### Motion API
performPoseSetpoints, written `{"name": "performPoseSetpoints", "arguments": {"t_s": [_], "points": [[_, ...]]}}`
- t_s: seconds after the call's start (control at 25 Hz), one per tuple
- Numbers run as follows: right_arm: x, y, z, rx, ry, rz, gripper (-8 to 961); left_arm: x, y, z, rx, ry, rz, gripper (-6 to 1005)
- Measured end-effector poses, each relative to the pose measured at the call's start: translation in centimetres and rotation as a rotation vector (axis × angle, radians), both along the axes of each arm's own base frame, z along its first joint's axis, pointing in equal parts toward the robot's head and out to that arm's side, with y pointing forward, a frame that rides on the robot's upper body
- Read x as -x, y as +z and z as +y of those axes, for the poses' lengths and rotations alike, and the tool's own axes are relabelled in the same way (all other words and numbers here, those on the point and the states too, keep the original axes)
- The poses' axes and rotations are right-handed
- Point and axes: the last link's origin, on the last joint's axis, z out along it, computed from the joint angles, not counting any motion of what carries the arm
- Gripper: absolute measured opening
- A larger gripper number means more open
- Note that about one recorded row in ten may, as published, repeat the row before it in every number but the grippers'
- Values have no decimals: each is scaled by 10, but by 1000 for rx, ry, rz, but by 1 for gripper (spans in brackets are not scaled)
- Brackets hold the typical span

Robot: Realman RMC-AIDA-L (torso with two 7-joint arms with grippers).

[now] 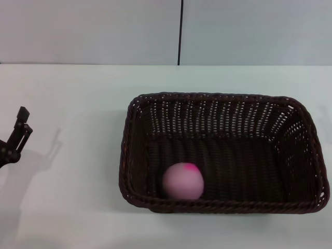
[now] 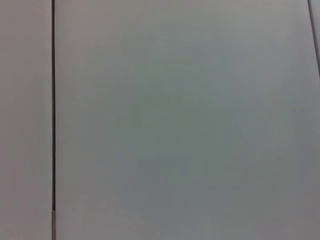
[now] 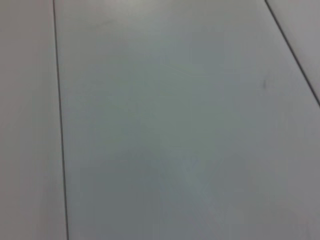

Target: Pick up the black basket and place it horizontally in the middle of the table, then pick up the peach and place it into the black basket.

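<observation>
The black basket (image 1: pixel 223 111) lies lengthwise across the white table (image 1: pixel 72 104), right of the middle in the head view. The pink peach (image 1: pixel 183 181) rests inside it, against the near wall towards the basket's left end. My left gripper (image 1: pixel 15 137) hangs at the far left edge of the head view, well away from the basket and holding nothing that shows. My right gripper is out of view. Both wrist views show only a pale panelled surface.
A pale wall with a dark vertical seam (image 1: pixel 180 31) stands behind the table's far edge. Bare tabletop lies to the left of the basket and behind it. The basket's right end reaches the right edge of the head view.
</observation>
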Motion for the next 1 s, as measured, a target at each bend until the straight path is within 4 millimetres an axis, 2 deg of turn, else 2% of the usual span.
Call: {"name": "performPoseSetpoints", "arguments": {"t_s": [0.36, 1.0], "points": [[2, -6, 18, 34, -24, -7, 594, 0, -1, 1, -4, 12, -14, 805], [1, -4, 22, 30, -30, -28, 600, -1, 1, 5, -19, 9, -15, 806]]}}
